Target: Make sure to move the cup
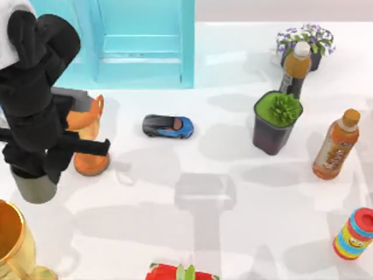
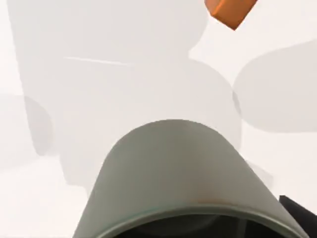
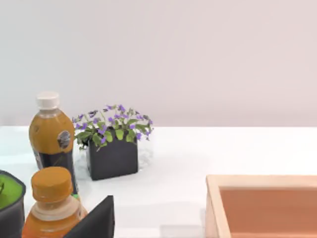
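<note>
Cup point(image 1: 33, 185) near left edge of table, at left gripper point(image 1: 29, 166), just beside orange trophy point(image 1: 87, 140). Left wrist view: cup rim close below camera. Grip state: cannot tell.

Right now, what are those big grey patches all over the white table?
Top view: soft shadows on the table, one boxy patch below the toy car. Left wrist view: broad pale shadows lie beyond the cup. Right wrist view: evenly lit, faint shadow beside the flower pot.
</note>
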Action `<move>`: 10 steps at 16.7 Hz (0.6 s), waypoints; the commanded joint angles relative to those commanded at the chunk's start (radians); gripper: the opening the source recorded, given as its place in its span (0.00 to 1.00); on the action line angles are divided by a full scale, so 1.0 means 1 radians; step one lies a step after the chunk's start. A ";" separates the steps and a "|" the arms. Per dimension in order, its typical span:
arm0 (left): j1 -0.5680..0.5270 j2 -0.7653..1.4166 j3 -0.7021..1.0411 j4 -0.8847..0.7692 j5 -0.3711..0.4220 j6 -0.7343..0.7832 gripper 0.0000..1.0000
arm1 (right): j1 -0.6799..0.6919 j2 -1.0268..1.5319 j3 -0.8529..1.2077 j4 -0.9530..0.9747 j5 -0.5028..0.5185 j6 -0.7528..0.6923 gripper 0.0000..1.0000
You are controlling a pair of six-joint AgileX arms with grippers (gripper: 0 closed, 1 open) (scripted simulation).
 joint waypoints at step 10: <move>0.304 -0.020 -0.039 0.118 0.050 0.147 0.00 | 0.000 0.000 0.000 0.000 0.000 0.000 1.00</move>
